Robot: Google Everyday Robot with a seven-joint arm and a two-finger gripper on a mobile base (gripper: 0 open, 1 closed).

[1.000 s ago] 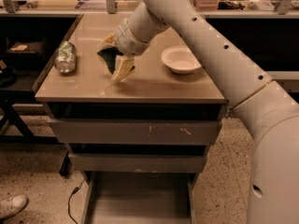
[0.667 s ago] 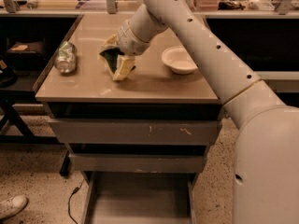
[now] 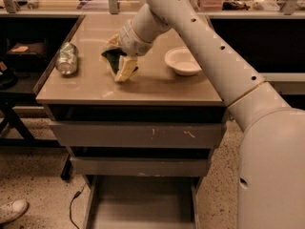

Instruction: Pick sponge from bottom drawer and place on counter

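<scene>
Drawer (image 3: pixel 143 206): open, low, well nearer than the gripper (image 3: pixel 119 60).
Counter (image 3: pixel 157 87): directly under it.
Gripper: letting go of the sponge (image 3: pixel 123 68).
Sponge: tilted in the fingers, just over the counter.
Can (image 3: pixel 66 58): to its left.
Bowl (image 3: pixel 182 61): to its right.

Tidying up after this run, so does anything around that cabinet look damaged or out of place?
A crushed silver can lies on its side near the left edge of the counter. The top drawer front has pale scuffs. The bottom drawer stands open. The pincer, over the counter, is letting go of the tilted sponge.
</scene>
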